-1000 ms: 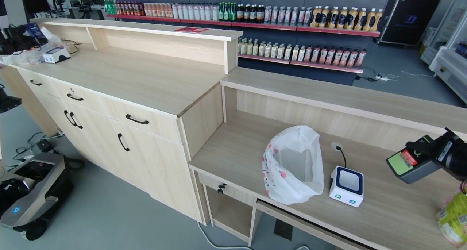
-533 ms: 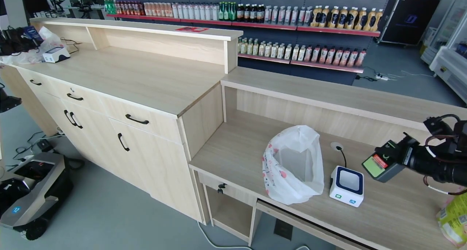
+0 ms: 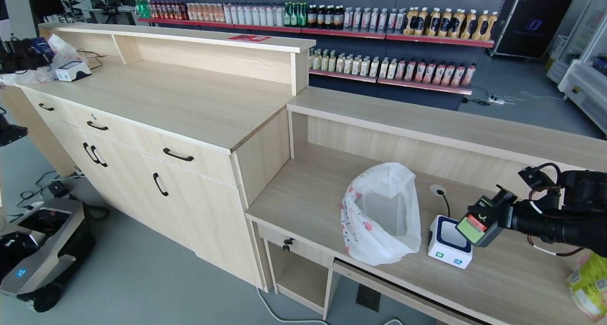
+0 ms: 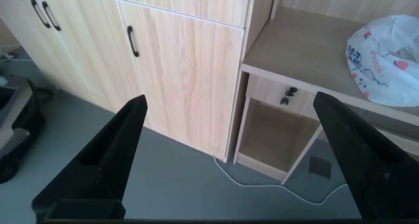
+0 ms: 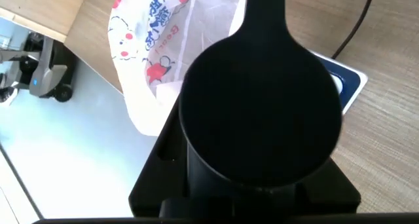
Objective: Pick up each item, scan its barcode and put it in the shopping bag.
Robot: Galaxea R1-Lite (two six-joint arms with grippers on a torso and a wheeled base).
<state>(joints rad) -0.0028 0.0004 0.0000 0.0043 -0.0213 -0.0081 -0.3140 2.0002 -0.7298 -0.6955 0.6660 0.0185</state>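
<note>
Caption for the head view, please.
Right gripper holds a green-faced box at the scanner, beside the open shopping bag.

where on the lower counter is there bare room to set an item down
Left of the shopping bag, bare counter runs to the cabinet side. Another bare stretch lies between the scanner and the green packet. Crowded at the scanner, where the right claw holds a box close above it.

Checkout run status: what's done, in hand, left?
Done: nothing visibly bagged; the white printed plastic shopping bag looks empty. In hand: right gripper holds a green-faced dark box just above the white-and-blue scanner. Left: bag it, then the yellow-green packet on the counter's right edge.
</note>
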